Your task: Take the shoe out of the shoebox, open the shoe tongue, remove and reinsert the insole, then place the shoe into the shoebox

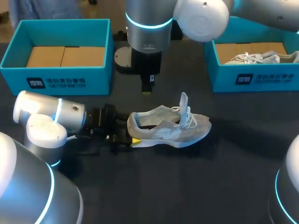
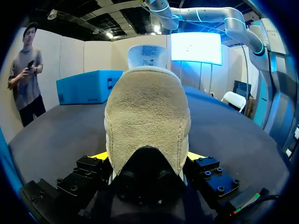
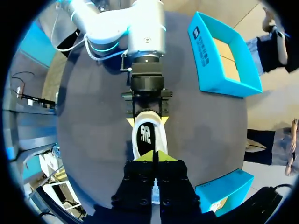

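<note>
A beige-grey shoe (image 1: 168,126) lies on its sole mid-table, toe to the right, its tongue (image 1: 183,102) pulled upright. My left gripper (image 1: 133,140) lies low at the heel, and its yellow fingertips (image 2: 100,156) press the heel (image 2: 147,112) from both sides. From above, the insole (image 3: 146,135) shows inside the shoe's mouth. My right gripper (image 1: 147,89) hangs over the shoe, fingers pointing down. In its own view the right gripper (image 3: 153,156) has its tips pressed together, and I see nothing between them. The empty teal shoebox (image 1: 56,70) stands at the back left.
A second teal shoebox (image 1: 254,77) at the back right holds another shoe (image 1: 261,57). The dark tabletop (image 1: 187,186) lies bare in front of the shoe, between my two arm bases.
</note>
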Action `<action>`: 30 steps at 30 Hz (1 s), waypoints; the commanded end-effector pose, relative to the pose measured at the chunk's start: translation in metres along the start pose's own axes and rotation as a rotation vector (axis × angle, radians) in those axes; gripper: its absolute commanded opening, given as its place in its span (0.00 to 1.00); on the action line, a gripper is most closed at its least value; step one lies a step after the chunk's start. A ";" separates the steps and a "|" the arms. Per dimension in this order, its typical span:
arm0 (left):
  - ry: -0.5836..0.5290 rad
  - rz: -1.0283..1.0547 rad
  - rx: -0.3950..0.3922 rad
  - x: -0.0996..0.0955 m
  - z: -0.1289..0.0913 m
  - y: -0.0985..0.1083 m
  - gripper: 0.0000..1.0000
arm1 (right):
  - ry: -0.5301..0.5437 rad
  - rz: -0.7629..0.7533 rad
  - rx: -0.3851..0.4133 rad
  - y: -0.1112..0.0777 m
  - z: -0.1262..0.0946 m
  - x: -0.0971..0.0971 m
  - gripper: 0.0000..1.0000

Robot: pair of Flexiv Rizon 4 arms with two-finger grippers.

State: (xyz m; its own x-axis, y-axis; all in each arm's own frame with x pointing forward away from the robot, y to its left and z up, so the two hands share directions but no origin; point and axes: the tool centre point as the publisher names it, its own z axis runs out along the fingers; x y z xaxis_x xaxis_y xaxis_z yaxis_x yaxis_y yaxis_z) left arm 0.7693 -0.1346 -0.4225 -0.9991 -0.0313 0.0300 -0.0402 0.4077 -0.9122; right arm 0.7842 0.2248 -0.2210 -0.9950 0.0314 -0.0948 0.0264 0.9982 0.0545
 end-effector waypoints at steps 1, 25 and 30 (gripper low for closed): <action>-0.001 0.000 0.001 0.000 0.001 0.004 0.00 | -0.006 0.026 -0.012 -0.004 0.018 0.005 0.00; -0.001 0.000 0.001 0.000 0.001 0.004 0.00 | 0.083 -0.002 0.035 -0.033 0.119 0.003 0.00; -0.001 0.000 0.001 0.000 0.001 0.004 0.00 | 0.103 -0.005 0.039 -0.038 0.127 0.005 0.00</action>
State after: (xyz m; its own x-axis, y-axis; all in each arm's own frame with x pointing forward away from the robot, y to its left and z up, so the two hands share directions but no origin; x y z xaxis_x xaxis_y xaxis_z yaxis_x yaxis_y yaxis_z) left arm 0.7693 -0.1345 -0.4225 -0.9991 -0.0313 0.0300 -0.0402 0.4076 -0.9123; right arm 0.7895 0.1943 -0.3452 -0.9997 0.0232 0.0043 0.0232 0.9997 0.0107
